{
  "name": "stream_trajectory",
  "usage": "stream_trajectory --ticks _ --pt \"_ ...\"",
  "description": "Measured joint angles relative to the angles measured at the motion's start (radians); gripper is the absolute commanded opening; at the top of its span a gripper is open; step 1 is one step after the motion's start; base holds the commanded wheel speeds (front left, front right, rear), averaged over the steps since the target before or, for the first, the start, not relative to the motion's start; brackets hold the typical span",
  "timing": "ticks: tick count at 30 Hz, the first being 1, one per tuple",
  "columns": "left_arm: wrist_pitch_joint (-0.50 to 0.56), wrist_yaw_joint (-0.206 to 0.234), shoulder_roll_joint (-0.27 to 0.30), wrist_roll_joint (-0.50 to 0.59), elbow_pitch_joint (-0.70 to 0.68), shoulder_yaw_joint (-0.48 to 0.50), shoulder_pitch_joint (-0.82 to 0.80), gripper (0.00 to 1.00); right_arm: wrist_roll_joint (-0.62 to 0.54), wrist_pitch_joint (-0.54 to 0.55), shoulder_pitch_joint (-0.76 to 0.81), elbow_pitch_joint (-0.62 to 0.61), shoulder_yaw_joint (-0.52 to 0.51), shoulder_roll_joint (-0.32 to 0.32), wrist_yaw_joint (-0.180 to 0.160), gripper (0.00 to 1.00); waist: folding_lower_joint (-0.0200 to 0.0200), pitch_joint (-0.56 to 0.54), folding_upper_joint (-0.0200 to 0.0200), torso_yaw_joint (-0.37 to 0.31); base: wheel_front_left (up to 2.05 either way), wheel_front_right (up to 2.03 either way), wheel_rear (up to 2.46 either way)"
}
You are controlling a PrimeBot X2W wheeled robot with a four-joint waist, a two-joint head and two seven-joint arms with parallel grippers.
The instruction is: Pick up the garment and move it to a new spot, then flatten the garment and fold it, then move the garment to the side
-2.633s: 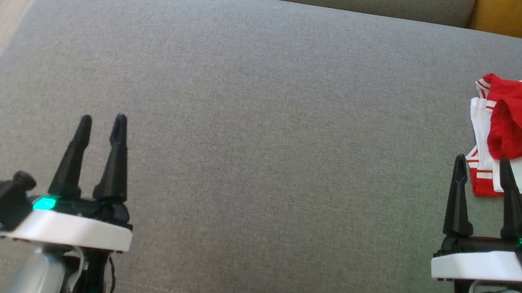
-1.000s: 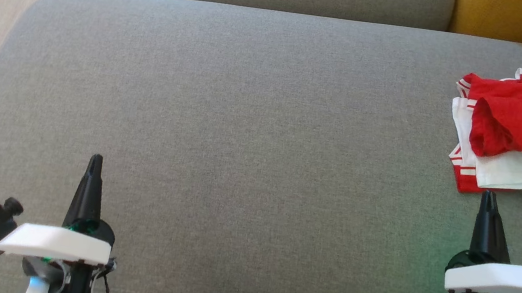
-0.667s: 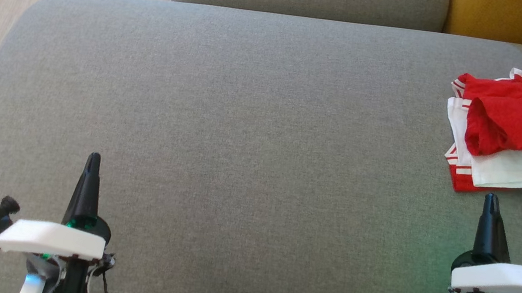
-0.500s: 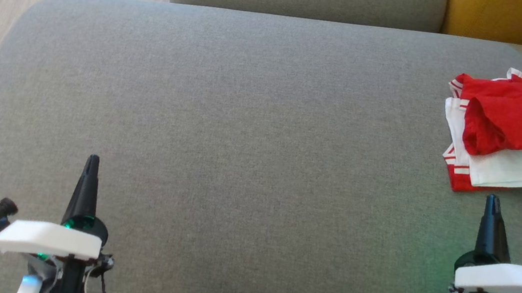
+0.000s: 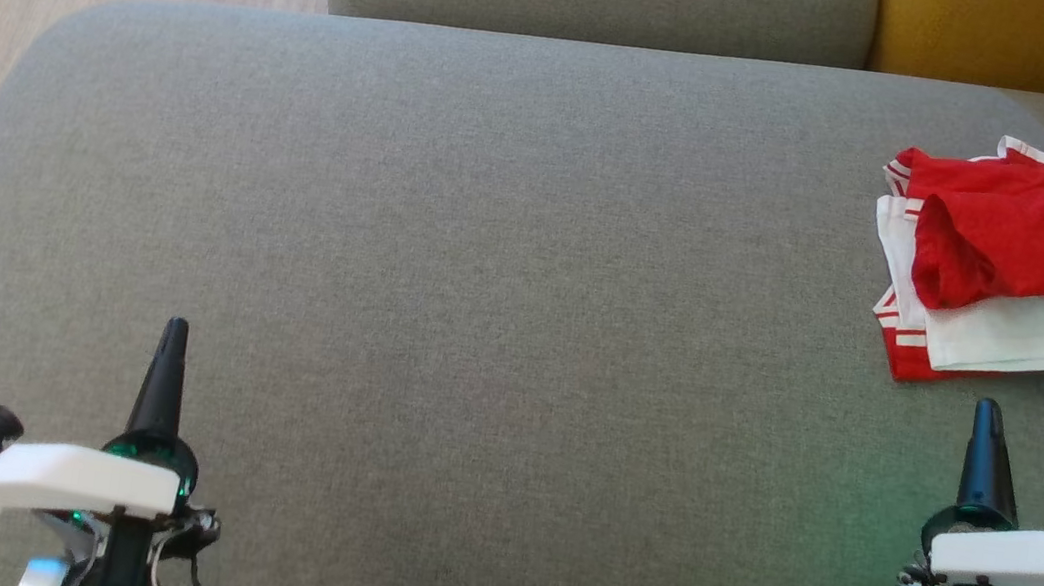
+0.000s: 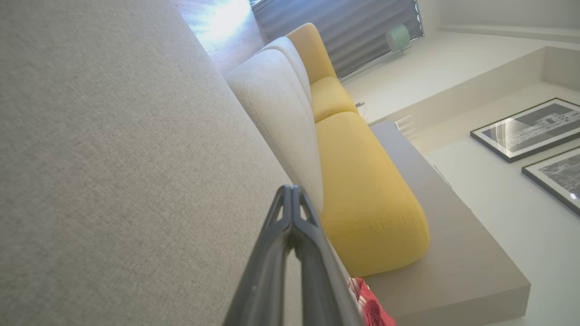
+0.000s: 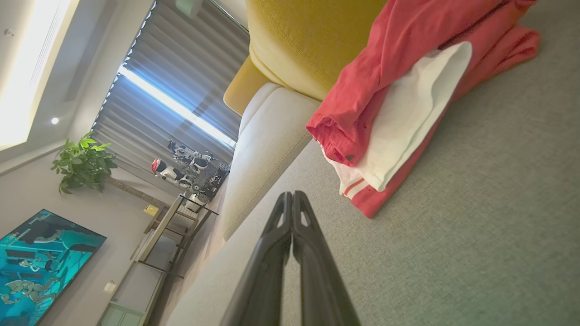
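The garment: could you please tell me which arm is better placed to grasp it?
Probably the right: the right gripper, shut, is close to the garment, while the left gripper sits far across the grey cushion.

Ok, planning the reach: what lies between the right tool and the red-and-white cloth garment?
Only bare grey fabric sofa seat, per the head view, between right tool and red-and-white garment.

The garment (image 5: 1023, 238) is showing red and white, with white stripes on one red edge. The sofa seat (image 5: 484, 278) is looking grey, the cushion (image 5: 1019, 41) yellow.
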Motion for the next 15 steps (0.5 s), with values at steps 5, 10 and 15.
stream_trajectory --ticks 5,10,15 --pt "0.013 -0.001 0.001 -0.045 0.010 0.004 -0.001 0.00 0.062 0.011 0.000 0.003 -0.004 0.000 0.000 0.00 0.0000 -0.004 0.0000 -0.005 0.00 0.00 0.00" --pt "0.030 -0.001 0.001 -0.087 0.018 0.015 -0.007 0.00 0.121 0.029 0.000 0.004 -0.010 0.000 0.000 0.00 0.0000 -0.008 0.0000 -0.009 0.00 0.00 0.00" --pt "0.040 -0.001 0.001 -0.123 0.022 0.026 -0.017 0.00 0.170 0.037 0.000 0.005 -0.015 0.000 0.000 0.00 0.0000 -0.011 0.0000 -0.013 0.00 0.00 0.00"
